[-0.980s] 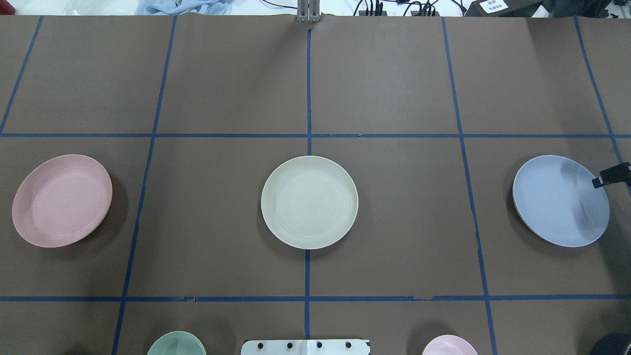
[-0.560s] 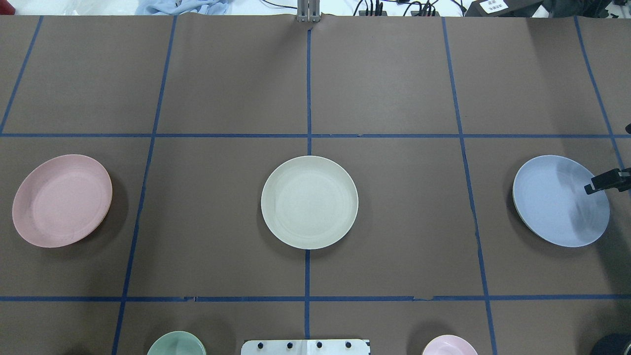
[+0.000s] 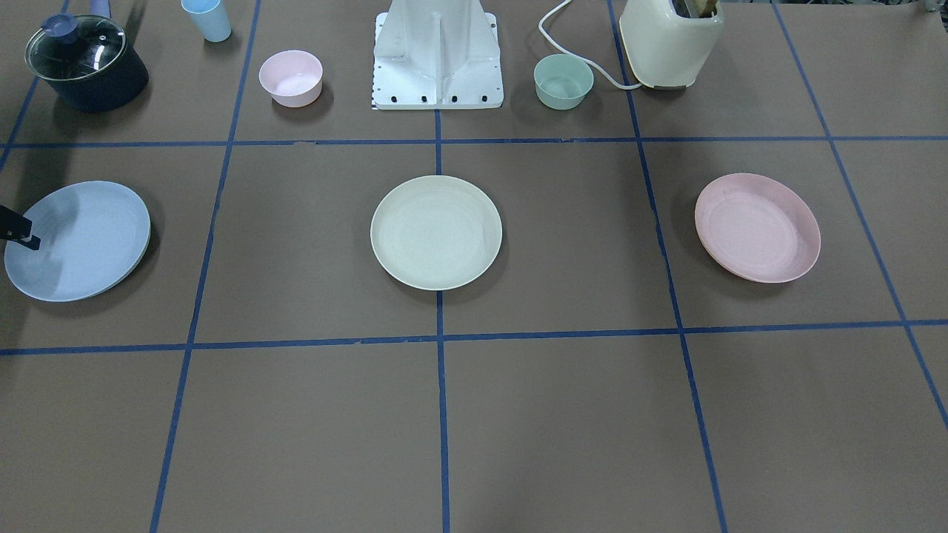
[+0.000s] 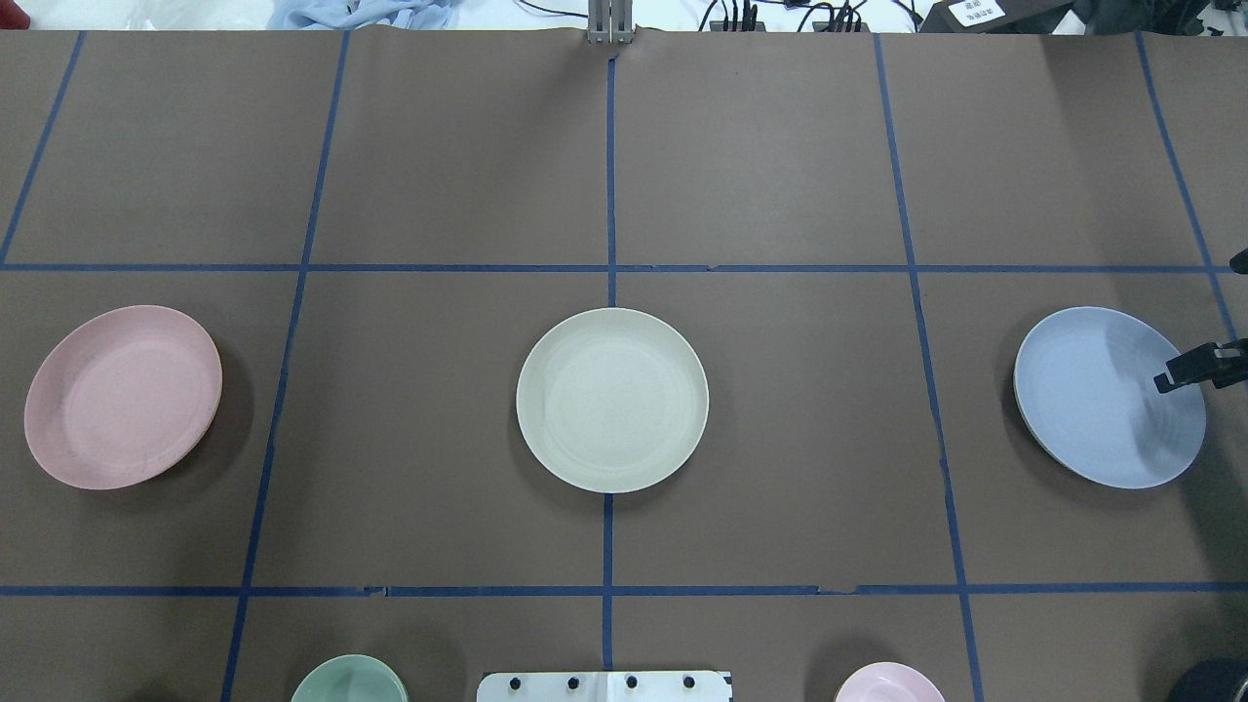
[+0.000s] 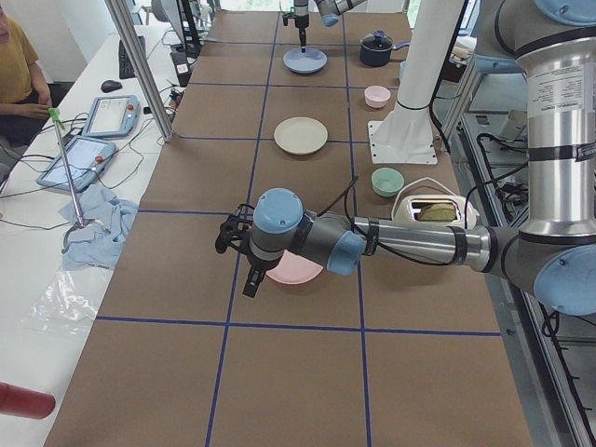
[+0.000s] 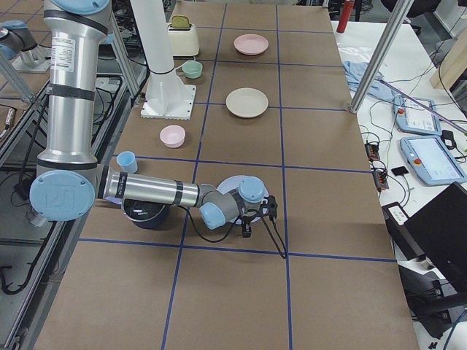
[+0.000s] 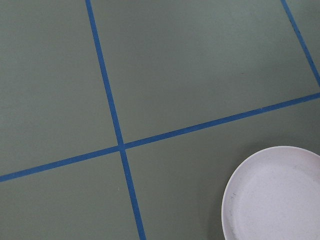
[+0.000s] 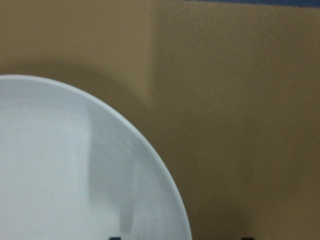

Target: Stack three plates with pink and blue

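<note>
The left tool [image 5: 250, 277] hung high over the desk [image 4: 780, 458] near the pink plate [image 4: 122, 397]. Only the side view caught it, and its fingers stood apart. Its wrist camera saw blue tape lines and one arc of that plate's rim. The pink plate lay flat in the leftmost square, exactly where it had been a second before.

In the middle, the cream plate [image 4: 612, 400] sat on the centre tape line, well apart from both neighbours, and it had not moved either.

At the right end, the blue plate [image 4: 1110, 397] rested flat in its own square, also unmoved. The right tool [image 6: 258, 220] hovered at the plate's outer edge with its fingers apart, gripping nothing. Its wrist camera showed two dark fingertips [image 8: 115, 238] at the bottom of the view (barely a sliver of each), with the plate's rim running between them.

Seen from overhead, one finger [image 4: 1194, 366] reached in from the right border over the plate's rim. Compared with a second earlier, it had crept a little farther inward and nearer the robot. Whether it touched the plate could not be told.
</note>
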{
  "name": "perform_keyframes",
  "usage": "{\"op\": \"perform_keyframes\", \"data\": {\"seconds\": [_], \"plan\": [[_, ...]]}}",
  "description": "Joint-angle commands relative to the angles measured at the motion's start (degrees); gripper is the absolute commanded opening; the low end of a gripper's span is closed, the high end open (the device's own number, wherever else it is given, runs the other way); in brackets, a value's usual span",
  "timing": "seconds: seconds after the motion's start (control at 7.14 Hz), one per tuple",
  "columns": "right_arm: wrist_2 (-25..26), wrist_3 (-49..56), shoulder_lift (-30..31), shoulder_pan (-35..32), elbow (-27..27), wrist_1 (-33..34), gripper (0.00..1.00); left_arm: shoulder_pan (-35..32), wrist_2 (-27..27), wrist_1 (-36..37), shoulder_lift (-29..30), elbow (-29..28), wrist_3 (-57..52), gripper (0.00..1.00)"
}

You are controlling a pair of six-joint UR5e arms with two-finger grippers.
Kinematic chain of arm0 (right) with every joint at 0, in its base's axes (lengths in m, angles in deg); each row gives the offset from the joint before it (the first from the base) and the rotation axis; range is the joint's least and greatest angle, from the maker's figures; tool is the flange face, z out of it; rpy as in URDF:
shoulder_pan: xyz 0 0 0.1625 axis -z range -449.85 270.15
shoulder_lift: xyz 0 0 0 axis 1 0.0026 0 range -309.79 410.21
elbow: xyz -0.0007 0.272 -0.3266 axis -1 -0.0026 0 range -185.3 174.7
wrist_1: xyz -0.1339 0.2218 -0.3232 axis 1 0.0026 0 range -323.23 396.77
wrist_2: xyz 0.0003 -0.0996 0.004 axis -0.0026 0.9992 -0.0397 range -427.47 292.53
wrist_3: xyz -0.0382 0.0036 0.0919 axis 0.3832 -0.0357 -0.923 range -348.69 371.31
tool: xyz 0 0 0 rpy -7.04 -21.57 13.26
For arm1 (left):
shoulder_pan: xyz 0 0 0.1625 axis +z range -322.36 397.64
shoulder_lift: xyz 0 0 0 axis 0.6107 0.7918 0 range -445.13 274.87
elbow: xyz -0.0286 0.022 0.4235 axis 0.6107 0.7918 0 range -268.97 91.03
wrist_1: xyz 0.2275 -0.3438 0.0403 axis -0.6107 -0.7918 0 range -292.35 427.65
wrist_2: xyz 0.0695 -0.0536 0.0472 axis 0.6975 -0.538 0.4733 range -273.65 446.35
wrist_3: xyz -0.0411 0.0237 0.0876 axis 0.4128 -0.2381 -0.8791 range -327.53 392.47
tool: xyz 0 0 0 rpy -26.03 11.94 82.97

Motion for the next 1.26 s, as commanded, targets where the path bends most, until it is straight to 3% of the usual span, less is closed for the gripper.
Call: {"op": "perform_keyframes", "data": {"seconds": [0.0,0.14,0.28,0.42,0.56,0.7,0.98,1.12], "plan": [[-0.15,0.0,0.0,0.06,-0.45,-0.04,0.44,0.0,0.0,0.0,0.0,0.0,0.09,0.99],[-0.15,0.0,0.0,0.06,-0.54,-0.04,0.14,0.0,0.0,0.0,0.0,0.26,0.17,0.99],[-0.15,0.0,0.17,0.06,-0.54,-0.04,0.0,0.0,0.0,0.0,0.0,0.61,0.26,0.99],[-1.02,0.18,0.26,-0.03,-0.45,-0.04,0.0,0.0,0.0,0.0,0.0,0.62,0.18,0.99],[-1.21,0.44,0.26,0.06,-0.54,-0.04,0.78,0.0,0.0,0.0,0.0,0.62,0.18,0.99],[-1.12,0.01,0.26,-0.03,-0.45,-0.04,1.0,0.0,0.0,0.0,0.0,0.44,0.18,0.99],[-1.12,-0.35,0.35,0.06,-0.45,-0.04,1.0,0.26,0.0,-0.09,0.17,0.0,0.09,0.99],[-1.12,-0.96,0.44,-0.03,-0.45,-0.04,0.24,0.18,0.0,-0.09,0.09,0.18,0.09,0.99]]}}
